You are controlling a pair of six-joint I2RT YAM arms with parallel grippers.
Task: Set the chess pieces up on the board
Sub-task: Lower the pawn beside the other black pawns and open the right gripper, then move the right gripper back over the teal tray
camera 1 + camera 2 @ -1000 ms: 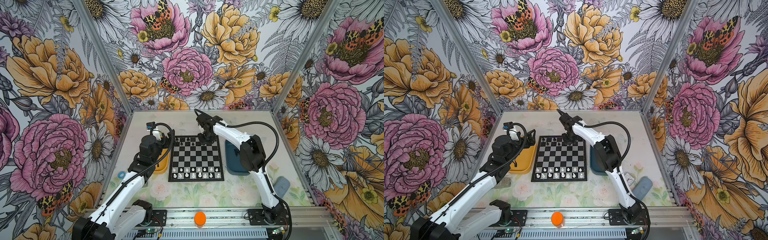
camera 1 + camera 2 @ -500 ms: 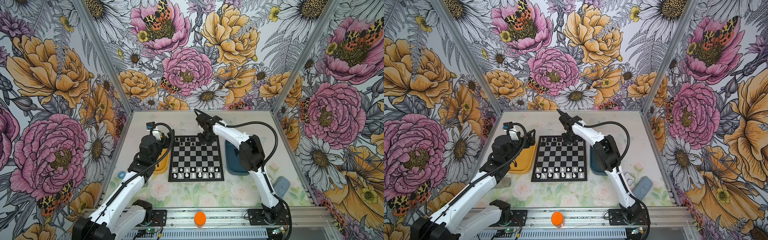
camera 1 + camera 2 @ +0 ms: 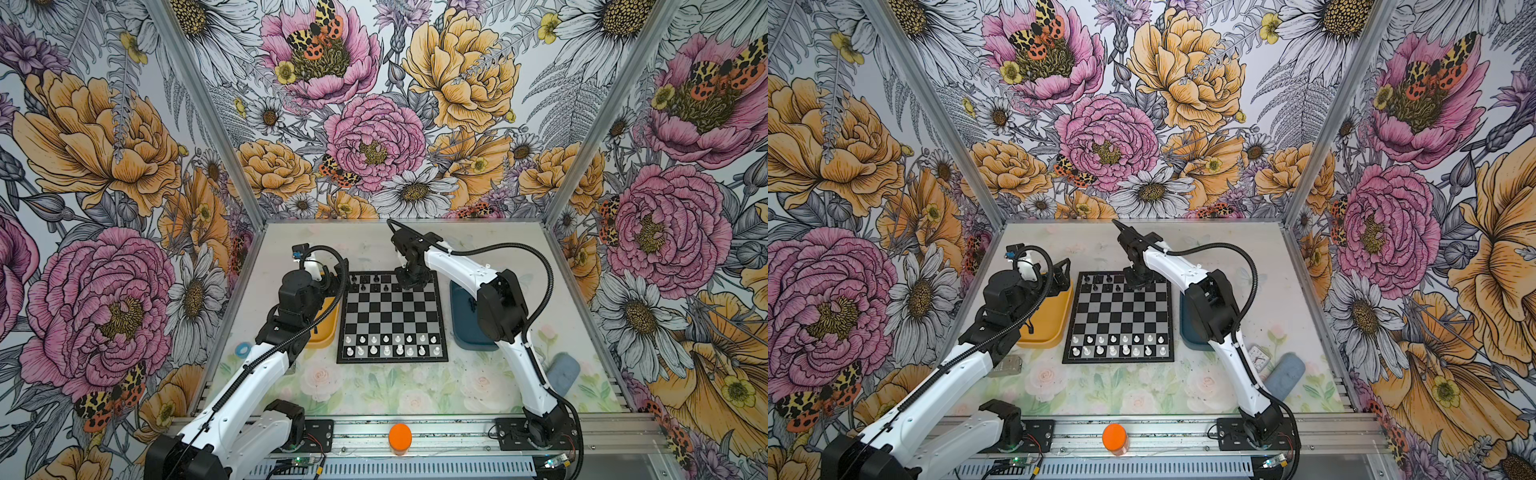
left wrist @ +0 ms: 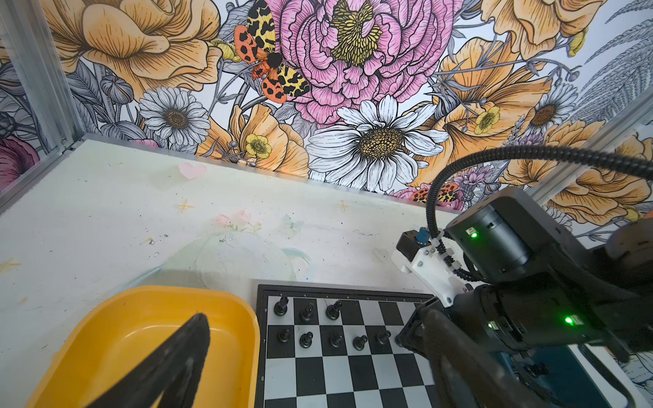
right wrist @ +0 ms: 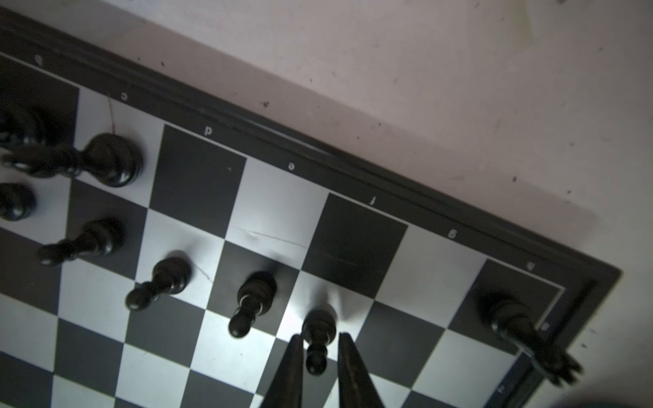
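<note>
The board [image 3: 392, 316] [image 3: 1119, 316] lies mid-table, with black chess pieces [image 3: 365, 283] in its two far rows. My right gripper [image 3: 409, 282] [image 3: 1138, 283] points down at the far row of pawns. In the right wrist view its gripper [image 5: 319, 337] straddles a black pawn [image 5: 318, 328] that stands upright on a light square; thin gaps show on both sides of the pawn's head, so the jaws are slightly open. A black rook [image 5: 512, 318] stands in the corner. My left gripper [image 3: 1061, 274] [image 4: 314, 316] hovers wide open and empty over the yellow tray [image 4: 141, 318].
White chessmen [image 3: 392, 345] fill the two near rows. A dark blue tray [image 3: 465, 328] lies right of the board, partly under the right arm. A grey-blue pad [image 3: 563, 372] sits at the near right and an orange cap [image 3: 400, 435] on the front rail.
The right jaws have opened a little around the pawn, which still stands on its square. Neither arm has visibly shifted.
</note>
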